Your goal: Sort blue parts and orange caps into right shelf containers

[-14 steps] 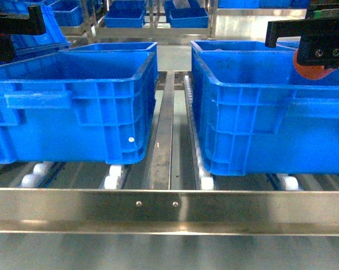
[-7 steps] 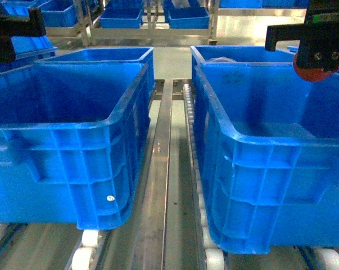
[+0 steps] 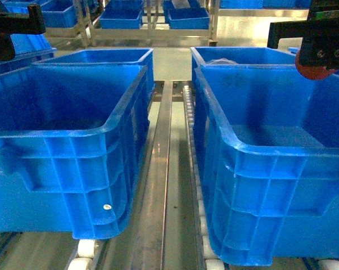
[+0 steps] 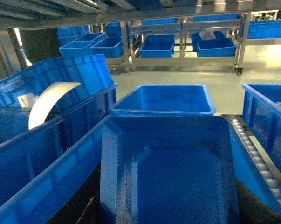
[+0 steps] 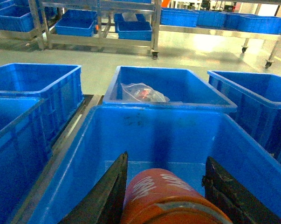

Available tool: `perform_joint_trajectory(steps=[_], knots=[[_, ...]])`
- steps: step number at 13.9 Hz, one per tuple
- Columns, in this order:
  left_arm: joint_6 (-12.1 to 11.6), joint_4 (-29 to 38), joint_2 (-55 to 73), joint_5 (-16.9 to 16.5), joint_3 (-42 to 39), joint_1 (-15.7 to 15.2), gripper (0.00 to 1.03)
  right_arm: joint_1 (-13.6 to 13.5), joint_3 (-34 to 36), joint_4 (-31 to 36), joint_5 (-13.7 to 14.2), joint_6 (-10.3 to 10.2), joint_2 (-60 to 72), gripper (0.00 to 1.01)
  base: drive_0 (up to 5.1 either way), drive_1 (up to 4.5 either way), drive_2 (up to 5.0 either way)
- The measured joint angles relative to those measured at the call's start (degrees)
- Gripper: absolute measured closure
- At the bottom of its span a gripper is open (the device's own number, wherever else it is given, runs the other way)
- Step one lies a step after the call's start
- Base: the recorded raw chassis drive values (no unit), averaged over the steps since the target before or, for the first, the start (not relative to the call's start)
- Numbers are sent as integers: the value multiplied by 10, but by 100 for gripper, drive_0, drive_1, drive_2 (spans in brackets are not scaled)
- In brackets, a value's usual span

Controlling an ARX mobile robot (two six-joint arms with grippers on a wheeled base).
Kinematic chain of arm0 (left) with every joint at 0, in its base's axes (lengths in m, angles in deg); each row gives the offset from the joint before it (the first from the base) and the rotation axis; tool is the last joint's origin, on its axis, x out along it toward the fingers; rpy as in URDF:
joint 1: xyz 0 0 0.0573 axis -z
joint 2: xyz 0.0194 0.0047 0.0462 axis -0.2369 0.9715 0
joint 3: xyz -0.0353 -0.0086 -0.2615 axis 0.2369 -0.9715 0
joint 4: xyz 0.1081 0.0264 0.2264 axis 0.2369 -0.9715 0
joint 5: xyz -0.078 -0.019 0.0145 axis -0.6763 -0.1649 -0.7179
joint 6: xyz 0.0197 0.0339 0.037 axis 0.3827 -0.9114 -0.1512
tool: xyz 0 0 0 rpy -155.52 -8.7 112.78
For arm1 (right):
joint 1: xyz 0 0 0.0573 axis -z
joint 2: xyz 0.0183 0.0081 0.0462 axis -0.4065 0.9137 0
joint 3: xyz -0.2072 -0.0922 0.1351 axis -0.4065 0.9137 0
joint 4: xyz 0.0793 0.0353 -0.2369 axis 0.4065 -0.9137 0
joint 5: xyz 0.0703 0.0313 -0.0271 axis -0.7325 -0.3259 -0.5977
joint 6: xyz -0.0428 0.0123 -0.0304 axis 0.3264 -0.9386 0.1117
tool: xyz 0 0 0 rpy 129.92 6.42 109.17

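Right hand [image 5: 166, 196]: closed on orange cap [image 5: 163, 198], above right crate [image 3: 270, 149]
Left hand [image 3: 12, 25]: opening not discernible, above left crate [image 3: 62, 135]

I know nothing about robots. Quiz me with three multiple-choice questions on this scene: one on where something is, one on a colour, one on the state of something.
1. Where is the orange cap right now?
A. lying on the floor
B. between the right gripper's fingers, above the near right crate
C. inside the clear bag

2. What colour are the big crates on the rollers?
A. blue
B. green
C. grey

3. What is inside the crate just behind the near right crate?
A. a stack of orange caps
B. a clear plastic bag
C. water

Answers:
1 B: the right wrist view shows the cap held between the two black fingers of the right gripper, with the crate's open interior beyond it.
2 A: every crate in the head view, such as the near left one, is blue.
3 B: a crumpled clear bag lies in that crate.
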Motion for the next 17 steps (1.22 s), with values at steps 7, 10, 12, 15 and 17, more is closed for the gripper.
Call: perform_joint_trajectory(steps=[7,10,12,15,17], knots=[[0,0,0,0,0,0,59,0,0,0,0,0,0,58,0,427,-427],[0,0,0,0,0,0,59,0,0,0,0,0,0,58,0,285,-285],[0,0,0,0,0,0,59,0,0,0,0,0,0,58,0,0,0],[0,0,0,0,0,0,59,0,0,0,0,0,0,58,0,0,0],[0,0,0,0,0,0,59,0,0,0,0,0,0,58,0,0,0]])
